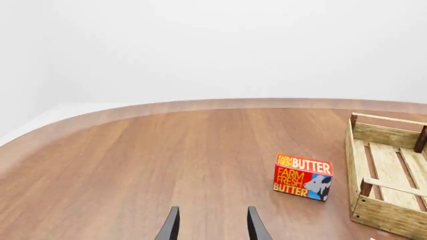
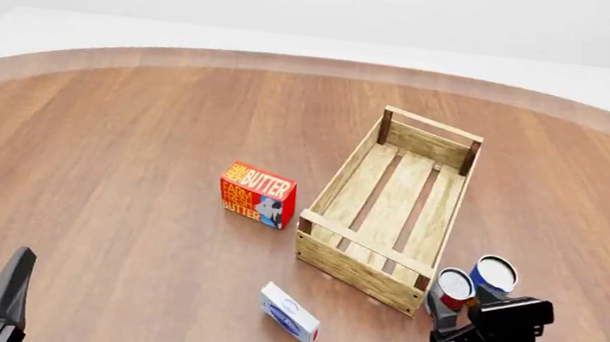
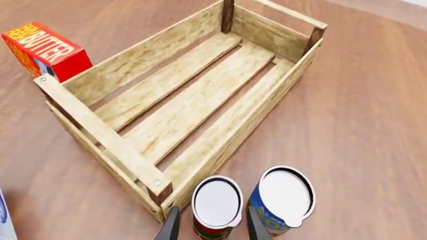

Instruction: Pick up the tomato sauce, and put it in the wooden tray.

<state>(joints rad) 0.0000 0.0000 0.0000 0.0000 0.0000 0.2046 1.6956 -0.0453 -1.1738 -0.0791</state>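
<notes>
Left wrist view: the left gripper (image 1: 212,226) is spread wide and holds nothing; a red butter box (image 1: 303,177) stands ahead on the brown wooden surface (image 1: 147,160).

Front view: the right gripper (image 2: 462,318) hangs over the slim red-labelled tomato sauce can (image 2: 453,288), beside a wider blue can (image 2: 493,276), just off the light slatted wooden tray (image 2: 388,205). A small white-blue box (image 2: 289,313) lies near.

Right wrist view: the right gripper is released, one finger on each side of the sauce can; whether they touch it, I cannot tell.

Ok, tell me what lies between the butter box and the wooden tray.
Nothing: in the front view, only bare tabletop separates the butter box from the wooden tray. The left wrist view shows the same gap.
</notes>
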